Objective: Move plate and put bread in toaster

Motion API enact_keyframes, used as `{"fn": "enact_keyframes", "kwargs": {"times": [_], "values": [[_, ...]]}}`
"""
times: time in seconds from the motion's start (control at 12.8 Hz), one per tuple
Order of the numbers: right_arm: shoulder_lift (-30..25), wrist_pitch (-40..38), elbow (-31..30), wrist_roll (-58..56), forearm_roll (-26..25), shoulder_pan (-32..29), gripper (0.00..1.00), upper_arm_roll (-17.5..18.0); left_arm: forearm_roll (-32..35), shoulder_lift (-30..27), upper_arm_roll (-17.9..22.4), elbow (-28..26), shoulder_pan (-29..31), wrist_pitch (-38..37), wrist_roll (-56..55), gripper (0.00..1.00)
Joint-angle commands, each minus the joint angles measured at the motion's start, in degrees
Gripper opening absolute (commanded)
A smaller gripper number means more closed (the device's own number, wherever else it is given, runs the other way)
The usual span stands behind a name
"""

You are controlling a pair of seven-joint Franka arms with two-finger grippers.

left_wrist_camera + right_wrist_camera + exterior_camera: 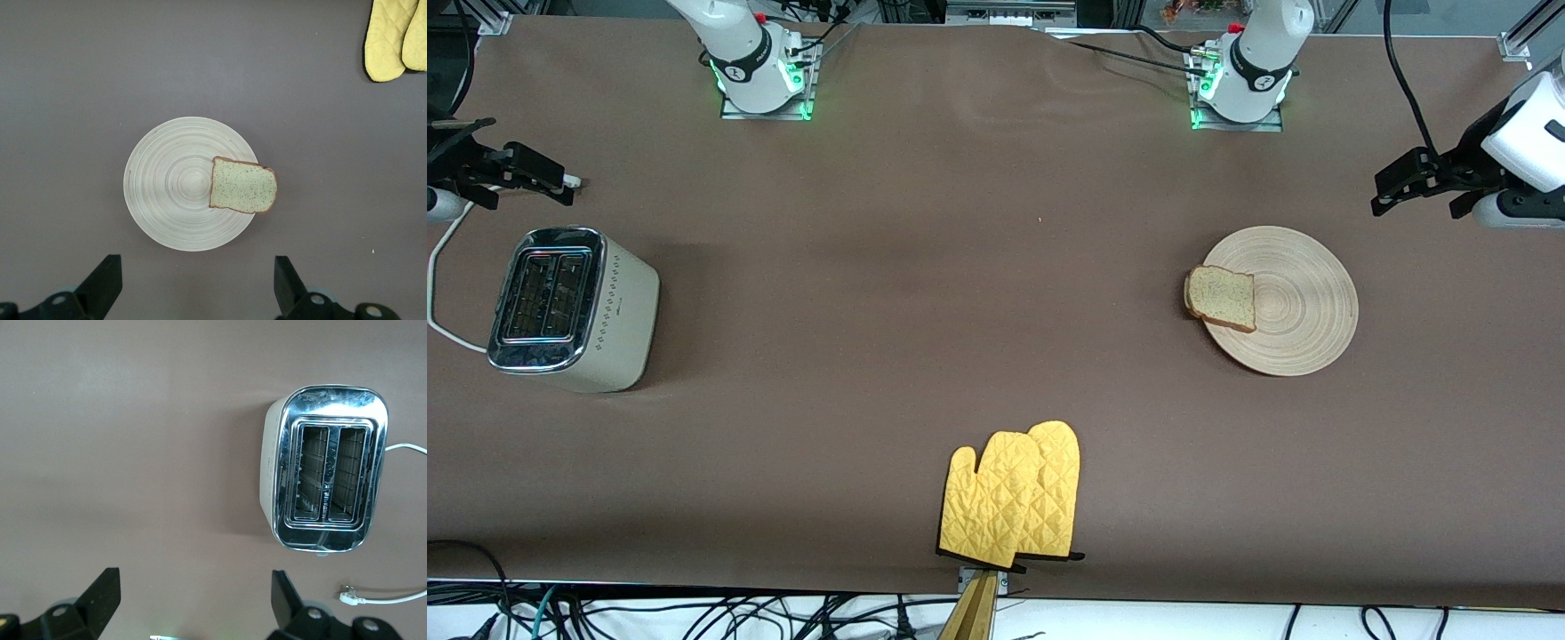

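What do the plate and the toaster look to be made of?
Plate: likely pale wood or bamboo, matte, with turned concentric rings. Toaster: cream body, probably plastic or painted metal, with a dotted pattern on its side; its top looks like polished chrome, mirror-bright around two slots.

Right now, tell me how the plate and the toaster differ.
The plate is a flat, round, pale wooden disc with ring grooves; the toaster is a tall cream-white box with a chrome top. The plate carries the bread, which overhangs its rim; the toaster's two slots are empty. The plate lies toward the left arm's end of the table, the toaster toward the right arm's end. Both rest on the brown table, untouched.
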Motion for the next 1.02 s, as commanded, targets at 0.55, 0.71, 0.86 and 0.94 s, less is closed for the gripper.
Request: {"fn": "enact_keyframes", "kwargs": {"times": [0.55, 0.71, 0.86, 0.94], "values": [[-0.02, -1.05, 0.84, -1.11, 0.94, -0.53, 1.0, 0.13, 3.58, 8.42, 1.28, 1.35, 0.29, -3.48, -0.46, 1.0], [-0.02, -1.05, 0.84, -1.11, 0.94, -0.44, 1.0, 0.13, 5.45, 10.13, 4.26, 1.44, 1.25, -0.95, 1.89, 1.0], [-0.02, -1.06, 0.84, -1.11, 1.03, -0.53, 1.0, 0.13, 3.36, 13.02, 7.59, 1.18, 4.67, 2.57, 10.9, 1.0], [-0.02, -1.05, 0.84, -1.11, 1.03, -0.44, 1.0, 0.13, -2.75, 14.69, 10.57, 0.83, 6.51, 2.84, 17.83, 1.0]]}}
